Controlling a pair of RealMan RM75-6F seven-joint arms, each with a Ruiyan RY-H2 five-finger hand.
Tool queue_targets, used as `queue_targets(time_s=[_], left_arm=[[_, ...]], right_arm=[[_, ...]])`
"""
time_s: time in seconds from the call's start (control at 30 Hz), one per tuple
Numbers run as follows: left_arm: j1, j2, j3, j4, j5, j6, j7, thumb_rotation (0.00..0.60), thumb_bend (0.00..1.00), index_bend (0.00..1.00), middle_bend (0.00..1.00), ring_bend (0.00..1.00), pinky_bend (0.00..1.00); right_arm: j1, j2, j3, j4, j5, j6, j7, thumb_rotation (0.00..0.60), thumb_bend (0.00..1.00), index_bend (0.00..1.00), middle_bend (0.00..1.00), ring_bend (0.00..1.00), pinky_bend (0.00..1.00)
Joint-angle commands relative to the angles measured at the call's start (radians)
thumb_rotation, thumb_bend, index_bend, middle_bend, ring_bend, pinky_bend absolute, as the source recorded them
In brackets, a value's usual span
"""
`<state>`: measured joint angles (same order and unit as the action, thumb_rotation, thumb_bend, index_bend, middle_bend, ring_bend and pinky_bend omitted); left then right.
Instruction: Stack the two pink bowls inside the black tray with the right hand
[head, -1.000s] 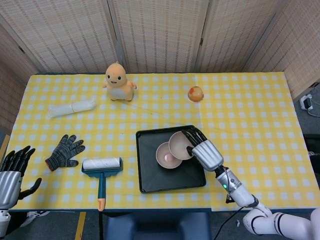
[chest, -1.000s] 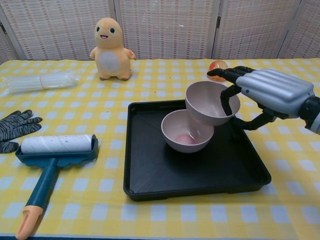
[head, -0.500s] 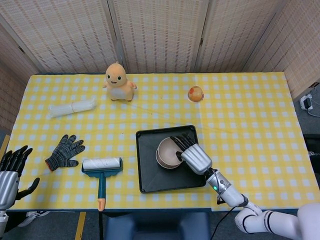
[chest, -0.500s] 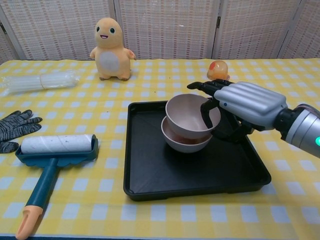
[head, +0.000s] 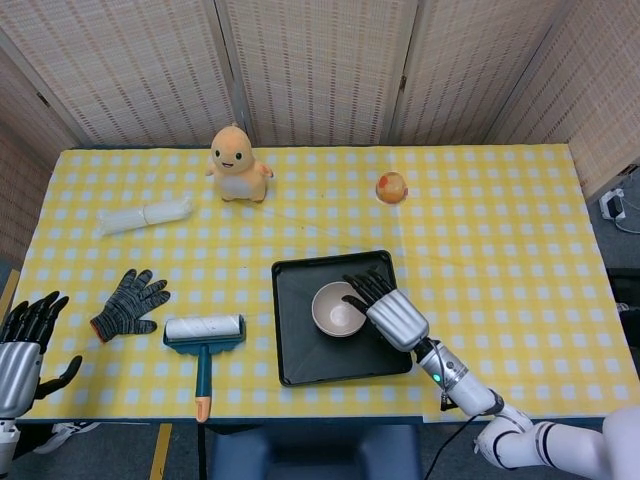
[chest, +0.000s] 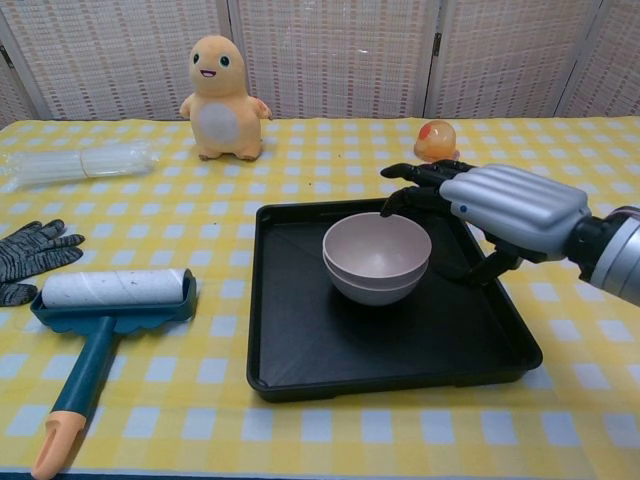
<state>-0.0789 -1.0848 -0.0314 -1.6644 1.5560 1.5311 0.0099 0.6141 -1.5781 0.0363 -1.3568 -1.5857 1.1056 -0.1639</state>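
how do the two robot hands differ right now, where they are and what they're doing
The right hand hovers over the black tray, fingers spread just past the rim of the stacked pink bowls; the left hand sits off the table's near left corner, far from the task. The right hand shows in both views, the left hand only at the head view's edge. Both are open and hold nothing.
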Motion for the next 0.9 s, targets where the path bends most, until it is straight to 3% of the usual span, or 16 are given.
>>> queue_targets(time_s=[0.03,0.2,0.47,0.63,0.9], left_arm=[[0.0,-0.001,0.001,0.0,0.001,0.0,0.003,0.6,0.36,0.0,0.07,0.1,0.04],[-0.002,-0.003,0.001,0.001,-0.002,-0.006,0.01,0.6,0.36,0.0,0.07,0.1,0.04],[0.0,-0.012,-0.006,0.004,-0.009,0.002,0.035,0.6,0.36,0.0,0.07,0.1,0.04],[0.0,-0.017,-0.003,0.0,-0.002,0.005,0.052,0.6,0.36,0.0,0.07,0.1,0.04],[-0.001,-0.03,0.002,-0.006,0.001,-0.001,0.081,0.6,0.36,0.0,0.07,0.1,0.04]], right_arm=[[-0.024,0.03,-0.009,-0.029,-0.009,0.039,-0.01,0.6,0.44,0.21,0.0,0.0,0.0],[-0.113,0.113,-0.03,-0.09,0.005,0.145,-0.034,0.6,0.44,0.2,0.0,0.0,0.0],[-0.327,0.308,-0.083,-0.269,0.126,0.32,-0.115,0.6,0.44,0.03,0.0,0.0,0.0],[-0.435,0.382,-0.113,-0.321,0.141,0.424,-0.122,0.6,0.44,0.0,0.0,0.0,0.0],[-0.468,0.439,-0.096,-0.351,0.148,0.422,-0.061,0.6,0.44,0.0,0.0,0.0,0.0]])
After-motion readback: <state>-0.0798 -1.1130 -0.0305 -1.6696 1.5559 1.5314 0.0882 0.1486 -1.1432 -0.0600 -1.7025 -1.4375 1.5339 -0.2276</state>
